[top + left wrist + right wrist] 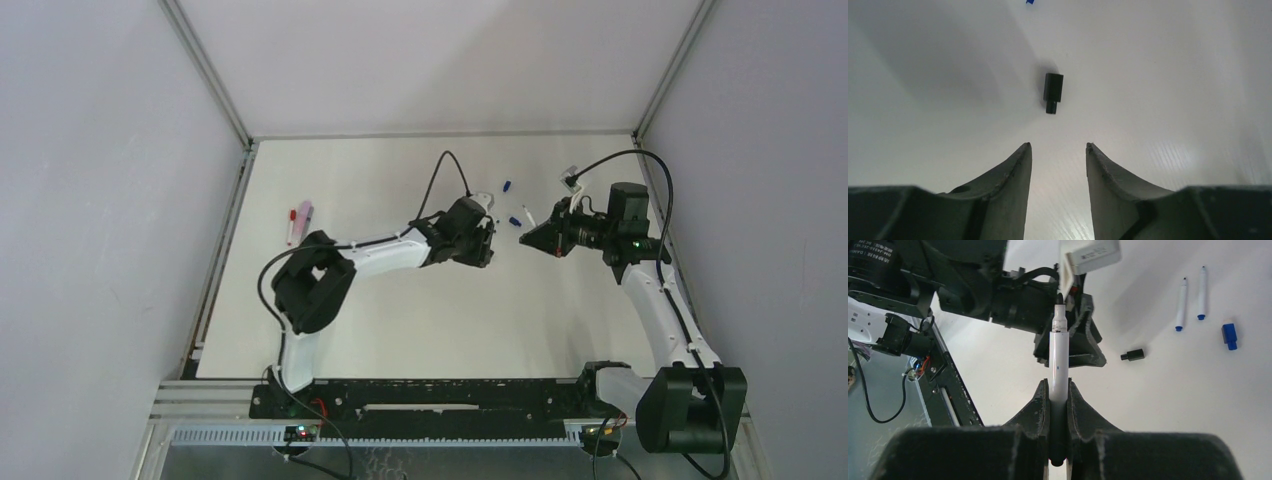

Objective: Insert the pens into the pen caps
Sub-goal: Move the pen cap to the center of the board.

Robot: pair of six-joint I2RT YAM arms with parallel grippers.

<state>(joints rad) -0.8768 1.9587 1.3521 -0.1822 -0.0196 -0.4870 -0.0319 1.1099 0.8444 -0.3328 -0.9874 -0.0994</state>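
Note:
My right gripper is shut on a grey-white stick pen, whose dark tip points at the left arm's gripper close ahead. A small black cap lies on the table to its right. My left gripper is open and empty, low over the table, with the same black cap lying just beyond its fingertips. Two blue-and-white pens and a blue cap lie farther off. In the top view the two grippers face each other mid-table.
A thick pink marker and a thin red pen lie at the far left of the table. The right arm's small white wrist camera with a black cable sits near the back right. Enclosure walls stand around the table.

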